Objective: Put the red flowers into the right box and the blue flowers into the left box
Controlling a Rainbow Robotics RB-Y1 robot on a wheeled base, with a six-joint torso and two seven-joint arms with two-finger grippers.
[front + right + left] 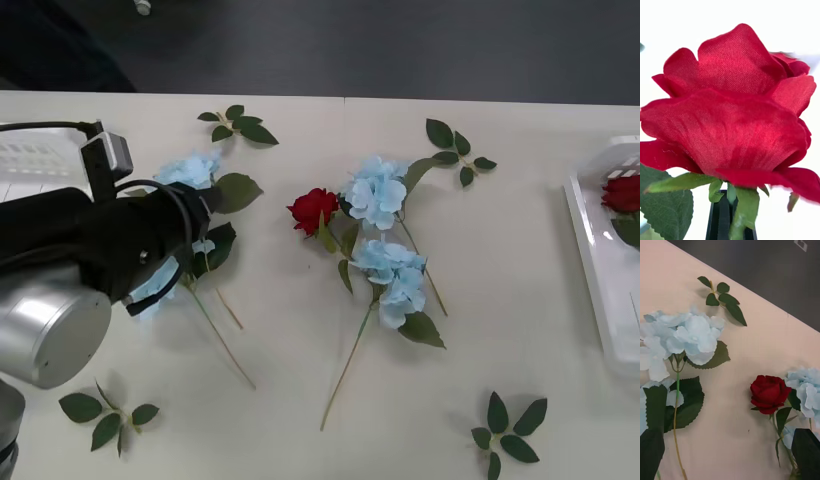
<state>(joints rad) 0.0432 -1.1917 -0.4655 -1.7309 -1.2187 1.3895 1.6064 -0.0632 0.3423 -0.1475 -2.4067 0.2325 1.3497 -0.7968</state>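
Observation:
A red flower (733,123) looms close in the right wrist view. My right gripper (728,215) is shut on its green stem just under the bloom, against a white background. In the right box (590,250) at the table's right edge a red bloom (622,192) shows. Another red flower (313,208) (769,393) lies mid-table beside two blue flowers (377,190) (395,275). My left gripper (728,433) hangs open above the table between a blue flower (681,337) (190,170) and that rose, its arm (110,240) covering part of the flower. The left box (30,160) sits far left, partly behind the arm.
Loose leaf sprigs lie at the back (238,125) (722,296), the back right (455,150), the front left (108,415) and the front right (508,430). The table's far edge (340,96) meets a dark floor.

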